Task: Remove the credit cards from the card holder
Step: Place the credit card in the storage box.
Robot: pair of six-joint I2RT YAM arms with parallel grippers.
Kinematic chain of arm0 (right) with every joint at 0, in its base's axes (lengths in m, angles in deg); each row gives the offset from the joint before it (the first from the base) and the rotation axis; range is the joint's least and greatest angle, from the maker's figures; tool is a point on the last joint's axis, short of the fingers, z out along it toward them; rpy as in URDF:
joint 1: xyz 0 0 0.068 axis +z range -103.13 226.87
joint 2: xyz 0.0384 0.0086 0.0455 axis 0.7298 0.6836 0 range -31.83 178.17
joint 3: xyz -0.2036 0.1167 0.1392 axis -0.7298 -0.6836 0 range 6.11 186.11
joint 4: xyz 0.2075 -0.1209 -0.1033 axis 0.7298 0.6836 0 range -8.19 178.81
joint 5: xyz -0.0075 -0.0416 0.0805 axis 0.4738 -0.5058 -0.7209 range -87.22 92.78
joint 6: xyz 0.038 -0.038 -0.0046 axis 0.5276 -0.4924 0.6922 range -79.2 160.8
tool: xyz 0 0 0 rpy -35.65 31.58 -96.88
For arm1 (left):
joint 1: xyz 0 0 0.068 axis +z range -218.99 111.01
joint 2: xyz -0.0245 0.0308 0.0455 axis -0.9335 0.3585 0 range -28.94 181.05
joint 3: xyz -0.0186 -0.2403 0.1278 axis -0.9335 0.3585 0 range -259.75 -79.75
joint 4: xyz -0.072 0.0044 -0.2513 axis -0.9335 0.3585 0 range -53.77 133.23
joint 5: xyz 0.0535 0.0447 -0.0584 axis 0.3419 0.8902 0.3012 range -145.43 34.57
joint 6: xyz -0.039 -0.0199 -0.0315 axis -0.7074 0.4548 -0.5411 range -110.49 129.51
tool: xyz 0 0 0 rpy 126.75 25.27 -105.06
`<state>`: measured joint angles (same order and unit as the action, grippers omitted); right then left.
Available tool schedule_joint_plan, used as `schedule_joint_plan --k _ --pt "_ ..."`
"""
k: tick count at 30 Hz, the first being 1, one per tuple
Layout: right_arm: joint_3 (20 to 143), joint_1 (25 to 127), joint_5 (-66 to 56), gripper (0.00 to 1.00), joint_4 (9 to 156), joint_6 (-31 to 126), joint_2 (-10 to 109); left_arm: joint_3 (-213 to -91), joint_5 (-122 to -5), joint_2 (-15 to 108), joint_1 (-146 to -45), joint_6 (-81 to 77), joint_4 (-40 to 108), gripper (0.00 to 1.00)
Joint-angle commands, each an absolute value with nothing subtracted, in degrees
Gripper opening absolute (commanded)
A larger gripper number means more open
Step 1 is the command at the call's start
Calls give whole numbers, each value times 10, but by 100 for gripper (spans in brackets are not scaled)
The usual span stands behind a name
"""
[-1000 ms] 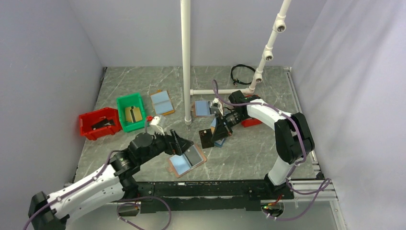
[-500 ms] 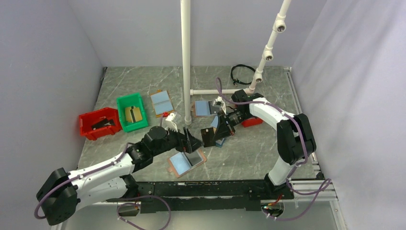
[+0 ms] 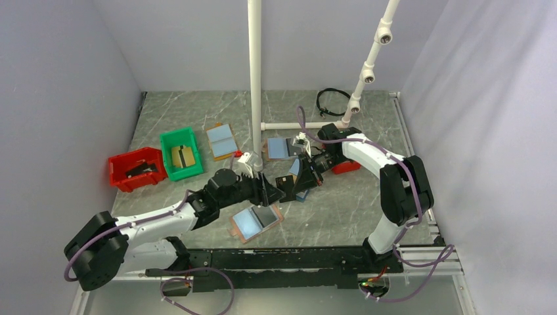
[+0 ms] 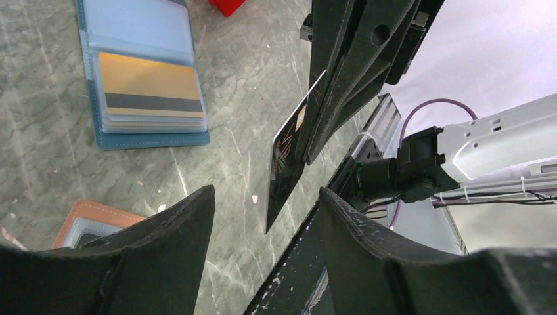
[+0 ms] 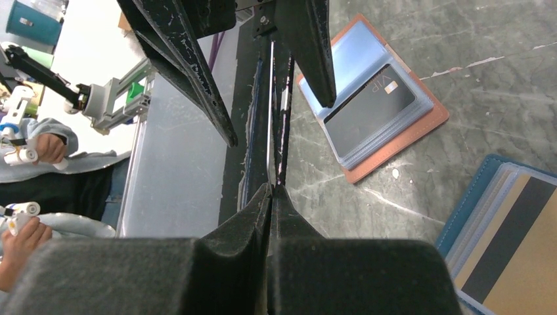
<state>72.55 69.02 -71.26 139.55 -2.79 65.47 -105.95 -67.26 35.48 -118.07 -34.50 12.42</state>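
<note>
The card holder [image 3: 256,222], tan-rimmed with a blue half and a dark grey card in the other half, lies open on the table; it also shows in the right wrist view [image 5: 374,111]. My right gripper [image 3: 299,180] is shut on a dark credit card [image 3: 286,188] and holds it on edge above the table. In the left wrist view the card [image 4: 289,157] hangs from the right fingers [image 4: 348,79]. My left gripper [image 3: 272,191] is open and empty, its fingertips just past the card's free edge, one to each side [image 4: 266,193].
A navy holder with a gold card [image 4: 144,85] lies beside the held card. A red bin [image 3: 136,168] and a green bin [image 3: 180,153] stand at the left. Another tan holder [image 3: 222,140] and a white pipe frame [image 3: 255,85] stand behind.
My left arm has reached right, from over the card holder to the card held by my right gripper. The right gripper and card shifted only slightly.
</note>
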Motion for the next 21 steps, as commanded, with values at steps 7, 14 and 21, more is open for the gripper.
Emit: schedule_joint_plan --k 7,14,21 --pt "749 687 -741 0 1412 -63 645 -1089 -702 371 -1179 -341 64 51" --pt "750 686 -743 0 1415 -67 645 -1087 -704 374 -1178 -342 61 48" --pt "748 686 -746 0 1415 -68 644 -1091 -721 382 -1178 -330 58 0"
